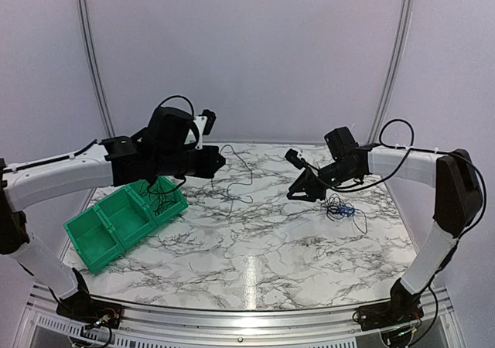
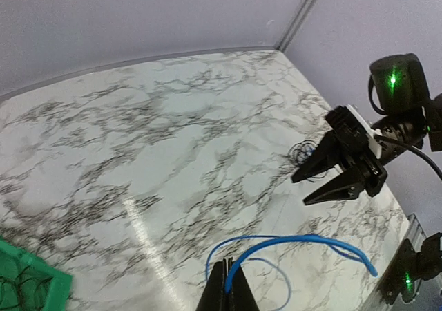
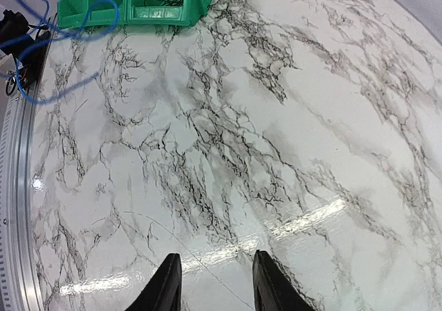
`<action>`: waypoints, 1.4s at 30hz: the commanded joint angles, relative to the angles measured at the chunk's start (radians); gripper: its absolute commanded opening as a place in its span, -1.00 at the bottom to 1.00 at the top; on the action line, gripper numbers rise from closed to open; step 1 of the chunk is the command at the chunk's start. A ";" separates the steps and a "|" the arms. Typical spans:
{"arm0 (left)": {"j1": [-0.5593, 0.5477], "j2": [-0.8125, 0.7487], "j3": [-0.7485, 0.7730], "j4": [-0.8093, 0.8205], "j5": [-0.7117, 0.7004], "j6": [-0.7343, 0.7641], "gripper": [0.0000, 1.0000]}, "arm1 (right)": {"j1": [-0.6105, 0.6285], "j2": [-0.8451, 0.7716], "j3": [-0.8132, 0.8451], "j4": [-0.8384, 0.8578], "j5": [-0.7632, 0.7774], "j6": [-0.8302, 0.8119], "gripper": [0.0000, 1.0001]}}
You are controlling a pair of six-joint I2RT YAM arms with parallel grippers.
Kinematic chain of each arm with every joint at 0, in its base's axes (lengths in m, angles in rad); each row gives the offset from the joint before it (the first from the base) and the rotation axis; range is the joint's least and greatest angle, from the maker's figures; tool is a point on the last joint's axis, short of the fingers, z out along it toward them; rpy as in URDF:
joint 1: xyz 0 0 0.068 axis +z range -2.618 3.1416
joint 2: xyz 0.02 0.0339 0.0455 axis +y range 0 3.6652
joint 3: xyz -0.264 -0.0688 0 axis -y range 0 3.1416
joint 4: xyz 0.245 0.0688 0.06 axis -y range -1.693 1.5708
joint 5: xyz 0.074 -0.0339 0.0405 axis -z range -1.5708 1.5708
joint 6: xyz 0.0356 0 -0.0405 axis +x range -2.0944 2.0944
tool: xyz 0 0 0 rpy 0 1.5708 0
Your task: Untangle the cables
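Note:
My left gripper (image 2: 231, 278) is shut on a blue cable (image 2: 312, 239), which arcs out to the right and loops back above the marble table. From the top view the left gripper (image 1: 223, 161) is held above the table's far left, and the cable (image 1: 247, 175) hangs from it in a loose loop. A small tangle of black and blue cables (image 1: 340, 207) lies at the right of the table. My right gripper (image 1: 291, 176) hovers just left of that tangle, open. In its wrist view, only a hair-thin strand on the table crosses between the fingers (image 3: 171, 276).
A green divided bin (image 1: 93, 240) sits at the left edge of the table, with black cables (image 1: 161, 198) in its far compartment. The same bin (image 3: 103, 10) shows at the top of the right wrist view. A metal rail (image 1: 232, 317) runs along the near edge.

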 commanded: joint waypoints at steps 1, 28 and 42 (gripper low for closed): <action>0.056 -0.126 0.011 -0.422 -0.222 0.013 -1.00 | 0.015 -0.003 -0.046 0.055 -0.014 -0.033 -0.27; 0.447 -0.198 -0.108 -0.835 -0.534 -0.118 -1.00 | 0.017 -0.009 -0.109 0.069 0.094 -0.141 -0.27; 0.532 -0.211 -0.167 -0.757 -0.615 -0.105 -1.00 | 0.017 -0.009 -0.108 0.055 0.104 -0.151 -0.26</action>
